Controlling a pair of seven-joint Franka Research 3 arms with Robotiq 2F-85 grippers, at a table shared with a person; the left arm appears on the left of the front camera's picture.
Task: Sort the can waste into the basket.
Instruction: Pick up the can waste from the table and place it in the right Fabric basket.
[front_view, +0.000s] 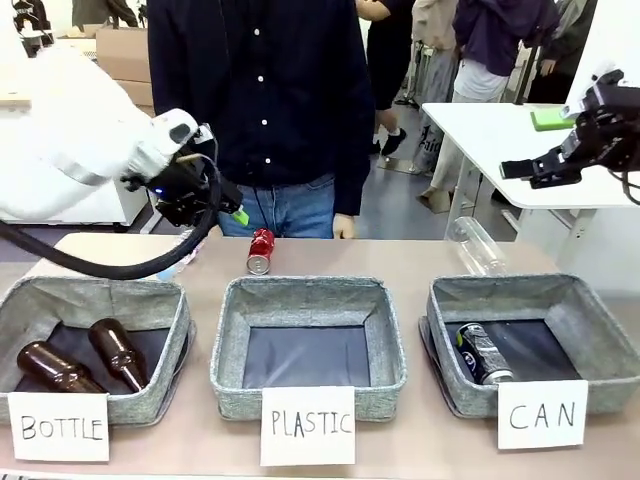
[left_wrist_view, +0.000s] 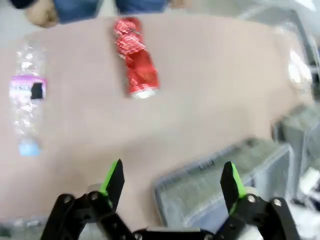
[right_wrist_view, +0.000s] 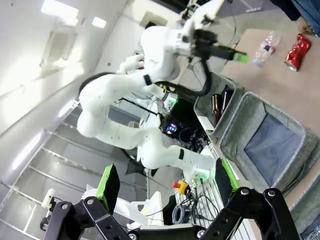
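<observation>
Left gripper (left_wrist_view: 172, 172): jaws spread wide, empty, hovering above the table near the red can, not touching it.
Red can (front_view: 260, 250): dented, on its side on the table, just behind the PLASTIC basket (front_view: 230, 330), well apart from its target.
Black can (front_view: 483, 352): lying inside the CAN basket (front_view: 600, 325).
Right gripper (right_wrist_view: 166, 172): wide, empty, raised at far right.
Risk: the dented round can may roll or slip from the pads. A loose grip over the long carry could drop it into the PLASTIC basket.

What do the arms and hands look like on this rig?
White rounded arms; left arm trails a thick black cable. Left hand and right hand: black linkage frames, two fingers each with bright green pads.
</observation>
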